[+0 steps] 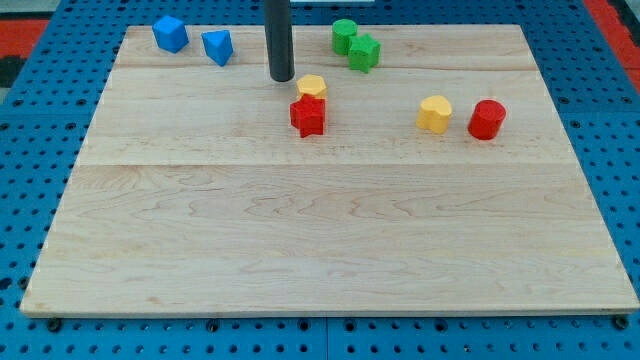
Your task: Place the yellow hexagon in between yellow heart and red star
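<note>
In the camera view, a pale wooden table (330, 240) is seen resting on a blue perforated base (30, 150). No jaws are shown, since the arm ends in a straight dark rod; its lower end, my tip (281, 79), is set down in the upper middle of the frame, just to the upper left of a small yellow hexagonal block (312, 86). That yellow block is seen touching the upper edge of the red star-shaped block (308, 116) directly below it.

Well apart, toward the right of the frame, a second yellow block, (434, 113) is placed, with a red rounded block (487, 119) just beside it on its right. Of the two yellow blocks, the one near my tip is the hexagon and the one on the right the heart.

In the upper left of the frame, a blue cube-like block (170, 33) and a blue wedge-like block (217, 46) are set near each other. At the upper middle, two green blocks (355, 44) are seen touching.
</note>
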Action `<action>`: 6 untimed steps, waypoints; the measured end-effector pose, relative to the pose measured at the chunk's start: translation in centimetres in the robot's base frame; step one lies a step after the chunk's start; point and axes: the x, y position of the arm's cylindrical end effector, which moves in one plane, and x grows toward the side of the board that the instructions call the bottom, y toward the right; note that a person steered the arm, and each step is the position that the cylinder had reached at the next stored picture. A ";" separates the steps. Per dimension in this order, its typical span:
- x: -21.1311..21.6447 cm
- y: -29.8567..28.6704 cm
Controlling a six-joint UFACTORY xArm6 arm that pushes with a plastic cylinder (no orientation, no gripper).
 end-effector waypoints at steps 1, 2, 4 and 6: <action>1.9 4.7; 3.9 9.9; 2.2 13.4; -1.4 14.7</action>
